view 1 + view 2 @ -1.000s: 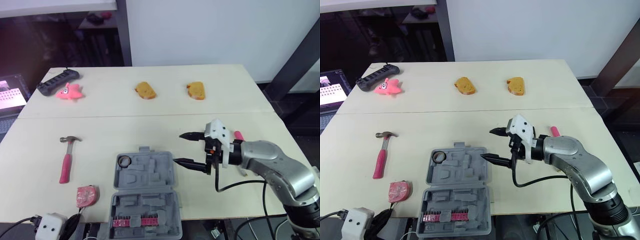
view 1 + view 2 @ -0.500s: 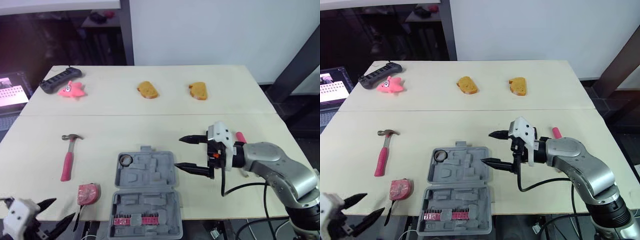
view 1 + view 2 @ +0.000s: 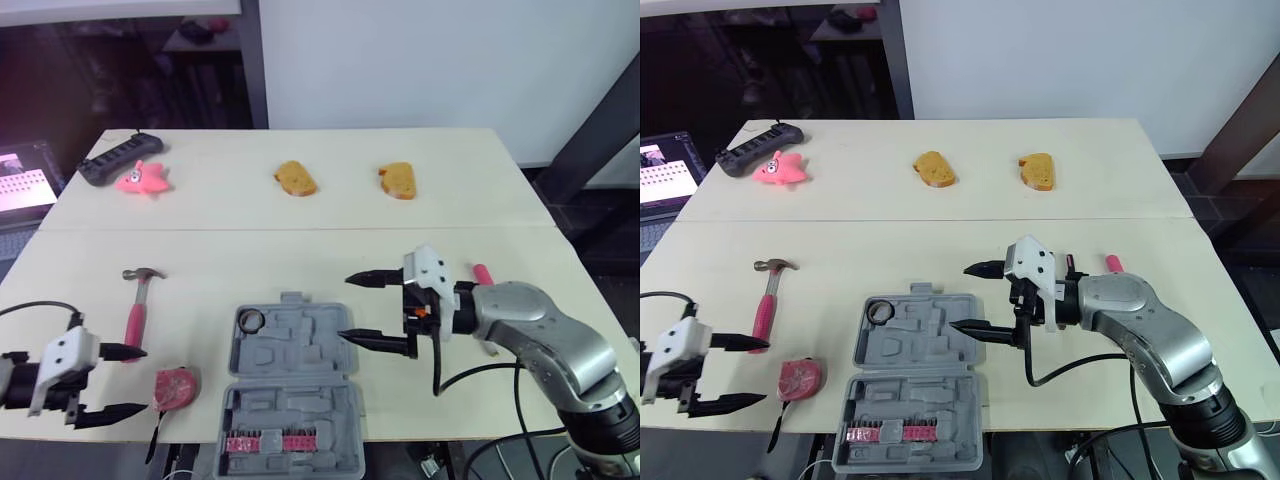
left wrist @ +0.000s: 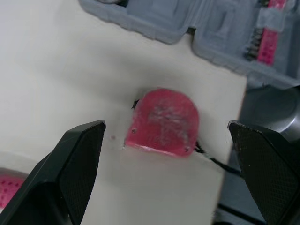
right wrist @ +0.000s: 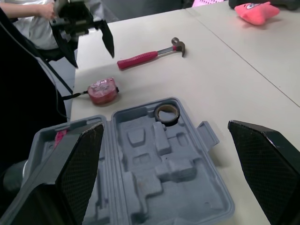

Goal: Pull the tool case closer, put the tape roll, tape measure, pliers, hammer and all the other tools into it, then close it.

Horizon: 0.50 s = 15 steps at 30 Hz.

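Tool case point(image 3: 300, 348): where is it, please?
– It lies open on the counter point(image 3: 330, 215), at the near edge in the middle. Its two halves are in a line going away from the robot. The tape roll point(image 3: 249, 321) sits in the far half.
– And the arms?
– The right forearm reaches in from the right, pointing to the robot's left. The right gripper point(image 3: 344, 307) hovers at the right side of the case's far half, fingers spread wide, holding nothing.
– The left one?
– The left gripper point(image 3: 146, 379) is low at the near left, also spread and empty. The tape measure point(image 4: 161, 122) lies just ahead of its fingers.
– The hammer point(image 3: 133, 325)?
– Left of the case, head far, pink handle toward the robot.
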Each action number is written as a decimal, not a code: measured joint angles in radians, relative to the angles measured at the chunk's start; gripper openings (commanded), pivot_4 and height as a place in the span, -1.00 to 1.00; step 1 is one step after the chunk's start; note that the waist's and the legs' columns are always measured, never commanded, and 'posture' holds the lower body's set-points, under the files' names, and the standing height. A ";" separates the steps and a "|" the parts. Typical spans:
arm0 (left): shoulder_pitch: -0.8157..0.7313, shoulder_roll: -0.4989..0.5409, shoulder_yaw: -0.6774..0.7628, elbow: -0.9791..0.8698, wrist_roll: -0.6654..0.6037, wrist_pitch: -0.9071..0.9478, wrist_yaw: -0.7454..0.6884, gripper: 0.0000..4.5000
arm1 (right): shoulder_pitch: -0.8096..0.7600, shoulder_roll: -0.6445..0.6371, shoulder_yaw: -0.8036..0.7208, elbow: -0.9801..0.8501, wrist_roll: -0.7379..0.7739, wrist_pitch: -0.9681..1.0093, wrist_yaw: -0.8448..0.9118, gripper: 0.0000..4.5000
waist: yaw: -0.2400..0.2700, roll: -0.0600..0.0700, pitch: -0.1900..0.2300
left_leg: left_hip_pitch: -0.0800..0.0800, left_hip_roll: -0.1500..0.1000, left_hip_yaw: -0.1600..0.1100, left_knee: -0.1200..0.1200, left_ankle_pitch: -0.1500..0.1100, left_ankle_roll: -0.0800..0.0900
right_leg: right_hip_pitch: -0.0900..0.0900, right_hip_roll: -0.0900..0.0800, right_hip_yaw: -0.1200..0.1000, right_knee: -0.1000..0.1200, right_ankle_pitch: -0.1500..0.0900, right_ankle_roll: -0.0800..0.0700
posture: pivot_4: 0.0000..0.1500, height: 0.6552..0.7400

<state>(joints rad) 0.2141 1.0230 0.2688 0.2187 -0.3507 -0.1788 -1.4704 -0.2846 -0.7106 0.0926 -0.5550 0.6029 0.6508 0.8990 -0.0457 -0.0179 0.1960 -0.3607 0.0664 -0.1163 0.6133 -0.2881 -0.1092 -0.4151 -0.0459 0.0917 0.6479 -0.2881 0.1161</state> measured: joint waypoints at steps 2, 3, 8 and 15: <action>-0.026 -0.021 -0.036 0.040 0.033 -0.041 0.001 0.97 | 0.014 0.000 -0.001 -0.014 -0.001 0.002 -0.022 1.00 | 0.000 0.000 0.000 | 0.000 0.000 0.000 0.000 0.000 0.000 | 0.000 0.000 0.000 0.000 0.000 0.000 | 1.00 1.00; -0.043 -0.034 -0.054 0.057 0.044 -0.052 0.006 0.97 | 0.024 0.000 -0.002 -0.019 -0.002 0.005 -0.034 1.00 | 0.001 0.000 0.000 | 0.000 0.000 0.000 0.001 0.000 0.000 | 0.000 0.000 0.000 0.000 0.000 0.000 | 1.00 1.00; -0.101 -0.065 -0.104 0.104 0.079 -0.083 0.017 0.97 | 0.050 -0.001 -0.005 -0.049 -0.001 0.022 -0.072 1.00 | 0.002 0.000 0.000 | -0.001 0.000 0.000 0.003 0.000 0.000 | 0.001 0.000 0.000 0.001 -0.001 -0.003 | 1.00 1.00; -0.137 -0.081 -0.184 0.169 0.146 -0.138 0.038 0.97 | 0.067 -0.007 -0.025 -0.065 0.004 0.041 -0.100 1.00 | 0.001 0.000 0.000 | 0.002 0.000 0.000 0.003 0.000 0.000 | 0.003 0.000 0.000 0.001 0.000 0.000 | 1.00 1.00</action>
<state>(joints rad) 0.0769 0.9421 0.0845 0.3880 -0.2046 -0.3171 -1.4328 -0.2172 -0.7177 0.0679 -0.6203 0.6071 0.6914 0.7989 -0.0451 -0.0181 0.1959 -0.3586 0.0665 -0.1164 0.6160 -0.2877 -0.1093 -0.4123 -0.0458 0.0920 0.6492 -0.2881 0.1158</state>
